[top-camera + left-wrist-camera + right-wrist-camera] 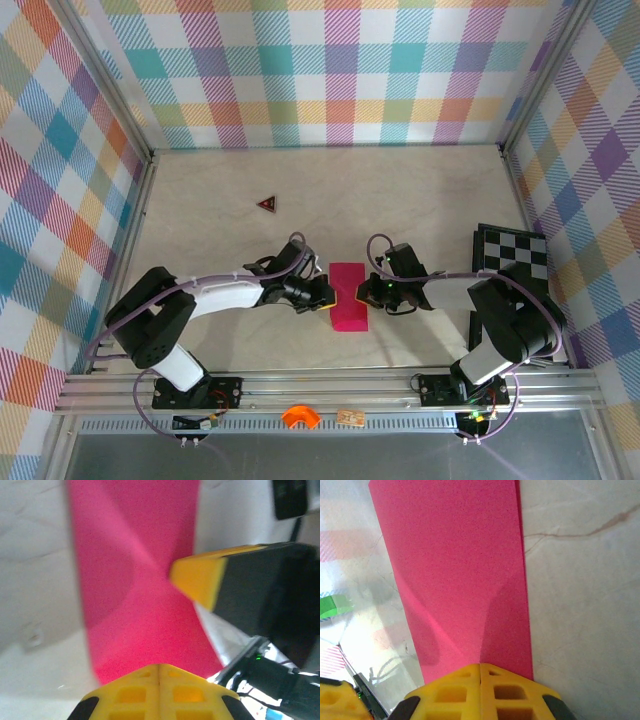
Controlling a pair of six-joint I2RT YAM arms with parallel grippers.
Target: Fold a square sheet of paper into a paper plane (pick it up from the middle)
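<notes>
The square sheet of paper [349, 296] lies near the table's front middle as a magenta-pink upright rectangle, apparently folded in half. My left gripper [329, 296] is shut, its yellow tips on the paper's left edge. My right gripper [361, 293] is shut at the right edge, facing it. In the left wrist view the paper [135, 580] runs up from my closed tips [159, 666], and a yellow right fingertip [197, 578] rests on it. The right wrist view has the paper [455, 570] stretching away from the shut tips [480, 665]. Whether either gripper pinches a layer is hidden.
A tiny dark red triangle [266, 204] lies at the back left of the table. A black-and-white checkerboard [511, 251] sits at the right wall. Plaid walls close three sides. An orange piece [299, 416] rests on the front rail.
</notes>
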